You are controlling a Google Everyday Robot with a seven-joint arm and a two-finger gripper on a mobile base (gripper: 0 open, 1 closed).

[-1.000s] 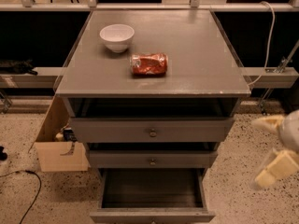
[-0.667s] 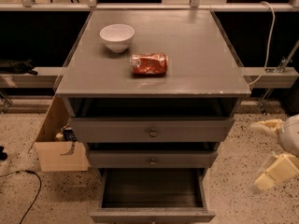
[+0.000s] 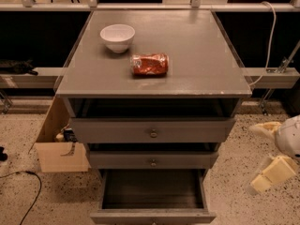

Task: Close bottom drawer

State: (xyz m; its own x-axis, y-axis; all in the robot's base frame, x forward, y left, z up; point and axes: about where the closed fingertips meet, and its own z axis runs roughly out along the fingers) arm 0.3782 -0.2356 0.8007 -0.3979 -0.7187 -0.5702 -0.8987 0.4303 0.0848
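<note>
Seemingly a robot test lab: speckled floor (image 3: pixel 18 142), loose cable (image 3: pixel 29 191), cardboard box (image 3: pixel 58 157) beside grey cabinet (image 3: pixel 192 55); gripper (image 3: pixel 268 153) lower right.

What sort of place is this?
Likely a lab or test space: a lone grey cabinet with its bottom drawer open, a cardboard box on speckled floor, and the robot's open hand at right.

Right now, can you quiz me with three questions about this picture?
1. True or false: the cabinet's bottom drawer is pulled out.
2. Where is the gripper, its fingers open? A) on top of the cabinet B) right of the cabinet, holding nothing C) inside a drawer
3. Fill in: the white ___ stands on top of the cabinet near the red can.
Key: 1 true; 2 B; 3 bowl.
</note>
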